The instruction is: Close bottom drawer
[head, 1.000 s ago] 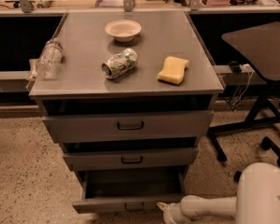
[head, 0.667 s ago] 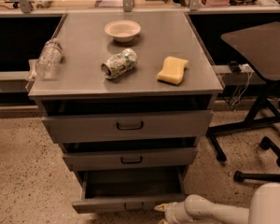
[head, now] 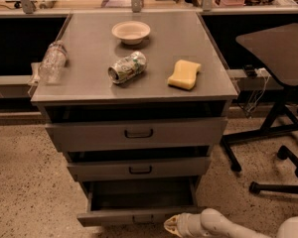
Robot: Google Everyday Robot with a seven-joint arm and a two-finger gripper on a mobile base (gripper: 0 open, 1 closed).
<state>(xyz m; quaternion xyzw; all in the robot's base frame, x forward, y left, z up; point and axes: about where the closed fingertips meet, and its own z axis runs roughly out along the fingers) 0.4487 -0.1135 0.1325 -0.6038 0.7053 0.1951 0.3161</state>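
Below, pincer (head: 172, 225), grip unclear, by open bottom drawer (head: 134, 217), speckled floor (head: 30, 182), grey cabinet top (head: 89, 73)

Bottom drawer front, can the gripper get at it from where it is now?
Probably yes. The gripper sits right by the front panel of the pulled-out bottom drawer, near its right end, and nothing stands between them.

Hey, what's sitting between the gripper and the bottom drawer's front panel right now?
Nothing: in the camera view the gripper, low at the frame's bottom edge, sits right at the front panel of the pulled-out bottom drawer; whether they touch is unclear.
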